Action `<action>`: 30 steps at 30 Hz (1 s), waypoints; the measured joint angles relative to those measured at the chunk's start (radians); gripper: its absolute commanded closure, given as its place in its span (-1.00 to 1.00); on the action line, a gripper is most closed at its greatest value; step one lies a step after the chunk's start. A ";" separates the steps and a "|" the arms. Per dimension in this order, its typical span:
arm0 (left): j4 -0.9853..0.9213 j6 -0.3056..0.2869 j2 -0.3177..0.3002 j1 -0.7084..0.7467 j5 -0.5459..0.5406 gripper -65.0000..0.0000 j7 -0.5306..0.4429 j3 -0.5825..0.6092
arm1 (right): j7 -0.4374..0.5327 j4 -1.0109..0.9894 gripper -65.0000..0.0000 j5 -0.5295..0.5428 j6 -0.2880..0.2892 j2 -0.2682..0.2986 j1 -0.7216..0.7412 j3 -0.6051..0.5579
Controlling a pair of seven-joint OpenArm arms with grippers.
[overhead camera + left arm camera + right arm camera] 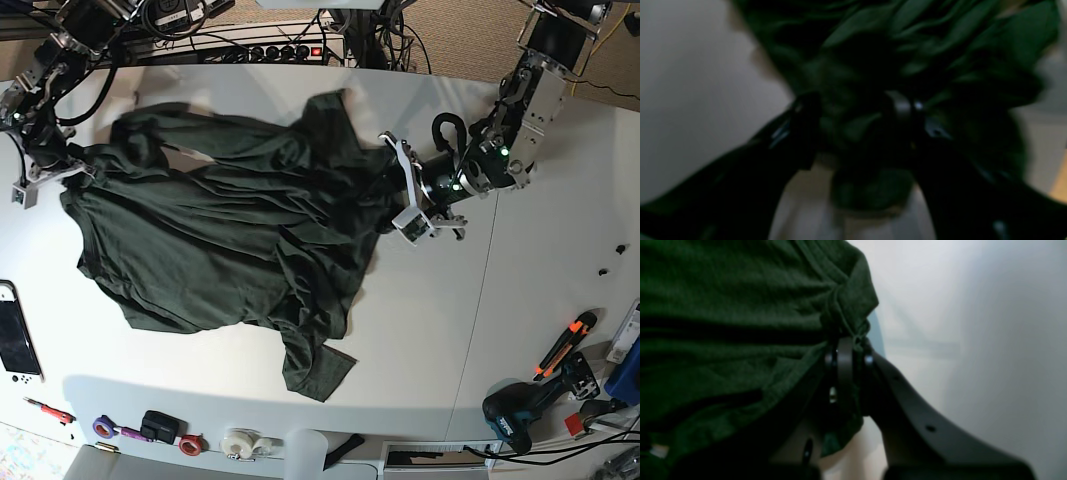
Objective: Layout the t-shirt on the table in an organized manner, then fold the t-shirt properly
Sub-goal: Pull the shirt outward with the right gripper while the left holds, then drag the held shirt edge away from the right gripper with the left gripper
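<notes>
While the right gripper (846, 350) pinches the t-shirt (230, 230), the left gripper (857, 110), jaws wide around cloth, should close to grip it.

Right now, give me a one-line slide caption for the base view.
Green t-shirt spread rumpled on the white table, right hand pinching one edge, left hand open at the opposite edge.

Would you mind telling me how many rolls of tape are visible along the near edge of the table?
3, all on the table at its near-left edge: a purple roll, a red roll, and a white roll to their right. More may be hidden outside the frame.
</notes>
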 measured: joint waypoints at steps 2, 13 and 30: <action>0.000 0.018 -0.001 0.000 0.006 0.01 0.000 0.000 | -0.001 0.000 1.00 -0.045 -0.017 0.005 0.000 0.000; 0.000 -0.040 0.064 0.045 -0.080 0.02 0.000 -0.001 | 0.004 0.000 1.00 -0.063 -0.044 0.003 0.000 0.000; -0.003 0.193 0.111 0.045 0.208 0.20 -0.061 0.180 | 0.004 0.000 1.00 -0.063 -0.044 0.003 0.000 0.000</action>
